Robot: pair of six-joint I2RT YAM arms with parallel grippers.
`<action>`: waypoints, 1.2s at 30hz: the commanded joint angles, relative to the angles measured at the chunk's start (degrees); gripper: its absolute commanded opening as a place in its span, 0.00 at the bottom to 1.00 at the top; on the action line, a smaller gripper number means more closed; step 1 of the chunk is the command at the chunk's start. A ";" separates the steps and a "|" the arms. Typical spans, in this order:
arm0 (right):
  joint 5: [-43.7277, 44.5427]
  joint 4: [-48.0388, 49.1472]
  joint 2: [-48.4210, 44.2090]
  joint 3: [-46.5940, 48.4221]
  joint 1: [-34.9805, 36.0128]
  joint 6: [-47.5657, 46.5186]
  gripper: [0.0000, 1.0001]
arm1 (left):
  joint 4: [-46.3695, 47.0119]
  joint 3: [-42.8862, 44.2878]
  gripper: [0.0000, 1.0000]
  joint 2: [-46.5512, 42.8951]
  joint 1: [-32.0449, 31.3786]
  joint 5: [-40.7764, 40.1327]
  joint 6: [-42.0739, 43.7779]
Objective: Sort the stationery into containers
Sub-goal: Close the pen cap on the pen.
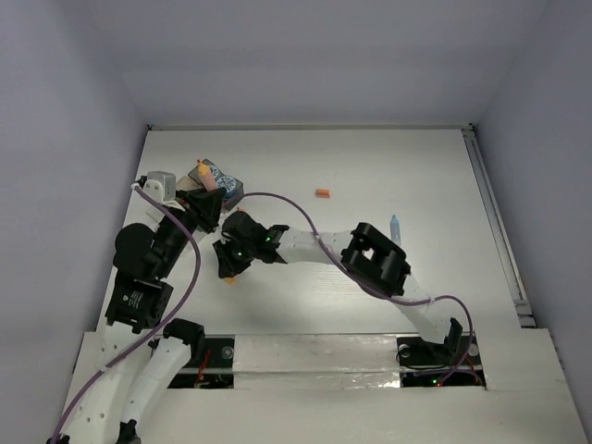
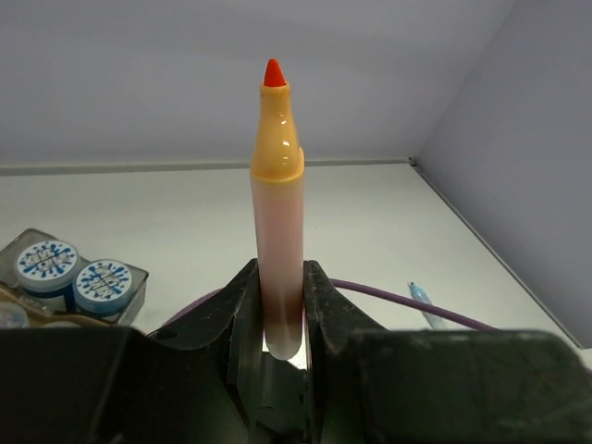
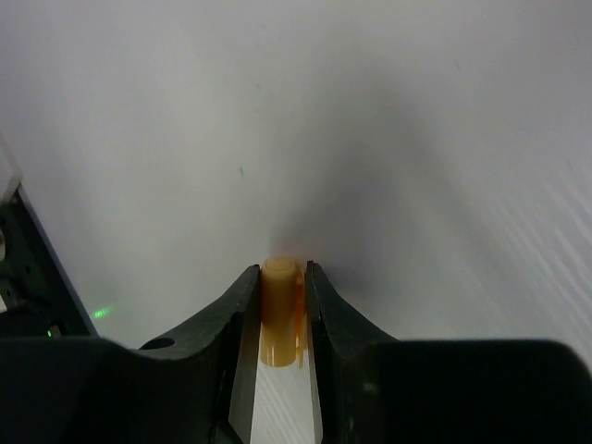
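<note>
Orange pen (image 2: 277, 222) is gripped upright by left tool (image 2: 279, 305); orange cap (image 3: 277, 310) is pinched by right tool (image 3: 277, 319).

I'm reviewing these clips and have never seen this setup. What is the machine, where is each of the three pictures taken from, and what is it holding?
Two robot arms are bolted at the near edge of a white table, each ending in a two-finger gripper. One picture looks down from above and behind; the other two come from cameras on each wrist. The left gripper is shut on an uncapped orange marker. The right gripper is shut on a small orange cap, probably the marker's. On the table lie a clear tray holding round blue-patterned tubs, a small orange piece and a light blue pen.
</note>
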 commanded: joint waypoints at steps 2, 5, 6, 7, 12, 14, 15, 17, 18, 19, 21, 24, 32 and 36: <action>-2.78 14.31 -13.81 -16.04 -3.82 3.49 0.00 | 6.70 -1.34 0.00 0.13 -0.25 7.03 -1.27; -3.49 21.01 -23.37 -24.59 -6.45 5.07 0.00 | 10.83 -2.05 0.00 1.27 -0.25 15.20 -3.64; -3.31 22.41 -25.76 -26.54 -7.25 5.25 0.00 | 12.49 -2.05 0.00 2.23 -0.25 18.88 -4.26; -3.40 24.69 -27.96 -28.39 -8.21 5.52 0.00 | 13.12 -1.88 0.00 2.76 -0.25 20.31 -4.96; -4.01 29.01 -39.73 -37.79 -16.64 7.18 0.00 | 22.76 -3.89 0.00 5.05 -0.25 32.77 -12.76; -4.62 31.73 -42.47 -39.82 -18.85 8.32 0.00 | 26.90 -6.44 0.00 5.93 -0.25 36.04 -16.03; -5.59 32.96 -45.01 -40.62 -19.90 8.68 0.00 | 30.06 -8.01 0.00 6.46 -0.25 38.84 -18.92; -6.38 35.16 -47.05 -41.59 -22.45 9.73 0.00 | 33.15 -9.69 0.00 7.42 -0.25 41.23 -21.66; -7.69 35.87 -48.54 -41.59 -23.16 11.04 0.00 | 35.86 -11.26 0.00 8.56 -0.25 43.41 -24.02; -8.31 37.18 -49.16 -41.16 -24.30 11.84 0.00 | 36.59 -11.89 0.00 9.18 -0.25 44.13 -24.74; -9.46 38.15 -50.13 -40.28 -24.83 13.51 0.00 | 36.51 -12.77 0.00 10.41 -0.25 45.54 -25.18; -10.60 40.61 -51.19 -38.69 -24.84 15.26 0.00 | 35.54 -13.83 0.00 11.55 -0.25 46.42 -24.66; -13.15 57.21 -50.31 -39.39 -24.84 24.14 0.00 | 45.90 -17.78 0.00 14.99 -0.25 51.26 -31.07; -16.14 64.08 -48.03 -38.69 -24.84 29.15 0.00 | 46.26 -17.70 0.00 15.60 -0.25 51.17 -31.43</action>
